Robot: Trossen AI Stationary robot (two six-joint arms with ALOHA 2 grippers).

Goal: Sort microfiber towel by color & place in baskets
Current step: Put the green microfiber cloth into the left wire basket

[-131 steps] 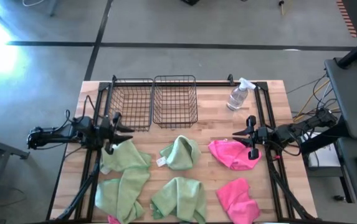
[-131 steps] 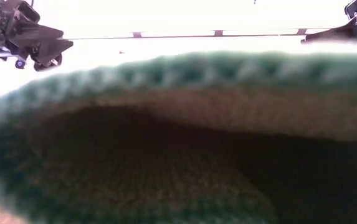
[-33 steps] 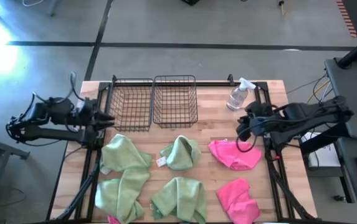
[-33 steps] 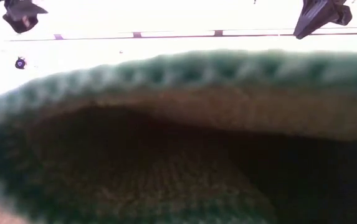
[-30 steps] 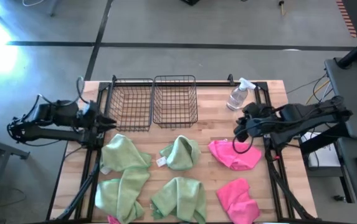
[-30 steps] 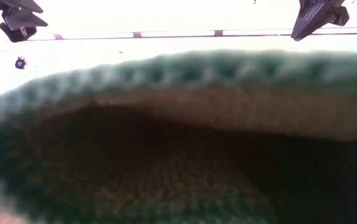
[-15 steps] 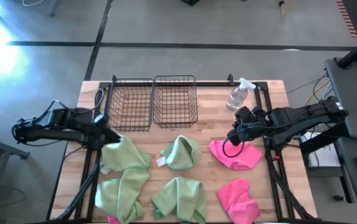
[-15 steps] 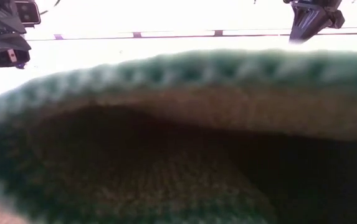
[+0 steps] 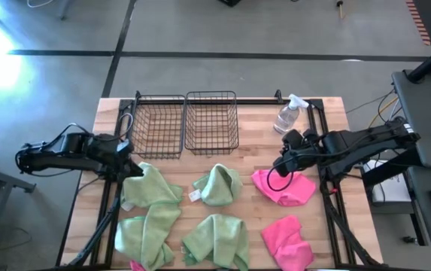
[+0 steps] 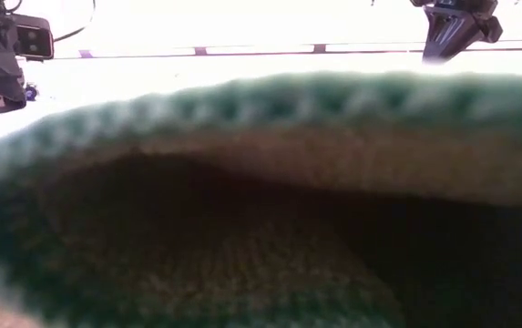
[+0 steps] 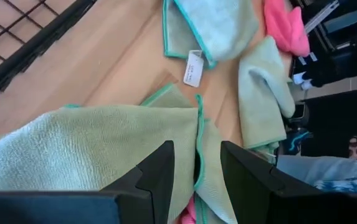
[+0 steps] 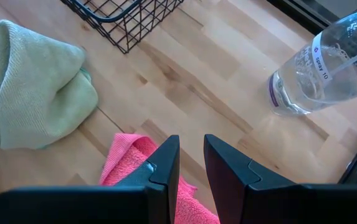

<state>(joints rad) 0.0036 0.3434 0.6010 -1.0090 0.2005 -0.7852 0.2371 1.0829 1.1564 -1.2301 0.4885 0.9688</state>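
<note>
Here, both grippers hover, fingers slightly apart and empty: left gripper (image 11: 195,163) over a green towel (image 9: 151,185), right gripper (image 12: 190,163) over a pink towel (image 9: 284,188). Soft, limp cloth; pinch a raised fold.

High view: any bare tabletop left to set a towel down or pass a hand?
Bare wood: the strip between the baskets and the towel row, and the patch from the right basket to the bottle. Crowded: the front half, green towels left and centre, pink towels right. Both baskets are empty.

Two dark jointed arms with looping black cables
</note>
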